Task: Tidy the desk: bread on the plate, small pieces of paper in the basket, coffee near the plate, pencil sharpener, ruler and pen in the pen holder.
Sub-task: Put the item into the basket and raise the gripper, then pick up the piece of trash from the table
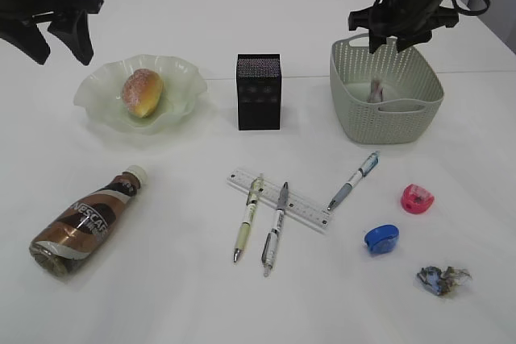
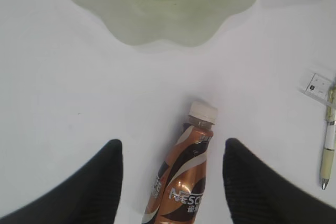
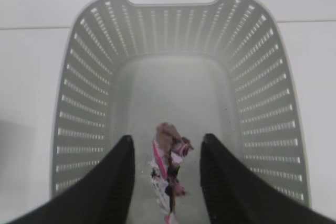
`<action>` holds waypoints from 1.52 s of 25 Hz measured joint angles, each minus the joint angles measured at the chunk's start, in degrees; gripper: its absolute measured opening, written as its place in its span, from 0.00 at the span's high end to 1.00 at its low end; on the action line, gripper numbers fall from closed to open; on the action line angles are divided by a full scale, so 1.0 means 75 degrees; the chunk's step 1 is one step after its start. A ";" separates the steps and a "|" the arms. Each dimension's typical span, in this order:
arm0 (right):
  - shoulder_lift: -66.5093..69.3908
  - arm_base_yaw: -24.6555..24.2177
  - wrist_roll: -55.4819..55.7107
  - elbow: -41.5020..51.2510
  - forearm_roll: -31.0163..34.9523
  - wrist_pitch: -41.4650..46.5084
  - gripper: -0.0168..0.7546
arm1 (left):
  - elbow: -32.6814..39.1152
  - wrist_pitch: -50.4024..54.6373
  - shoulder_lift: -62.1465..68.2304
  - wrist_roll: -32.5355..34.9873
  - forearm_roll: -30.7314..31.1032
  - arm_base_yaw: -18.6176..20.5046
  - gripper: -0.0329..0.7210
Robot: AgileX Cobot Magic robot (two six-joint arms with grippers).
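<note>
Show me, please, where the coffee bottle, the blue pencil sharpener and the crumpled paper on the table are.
coffee bottle [image 1: 85, 219]: exterior view, on its brown label.
blue pencil sharpener [image 1: 381, 238]: exterior view, on its top face.
crumpled paper [image 1: 443, 279]: exterior view, on the middle of the wad.

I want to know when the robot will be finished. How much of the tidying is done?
Done: the bread sits on the plate, and one crumpled paper is in the basket.

In hand: the right gripper is above the basket, jaws apart around that paper.

Left: another paper scrap, three pens, ruler, two sharpeners, and the coffee bottle lying flat.
</note>
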 joint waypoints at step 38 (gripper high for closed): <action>-0.4092 -0.0019 -0.0662 0.1749 0.1351 0.2901 0.29 | 0.0000 0.0000 0.0000 0.0000 -0.0372 0.0000 0.38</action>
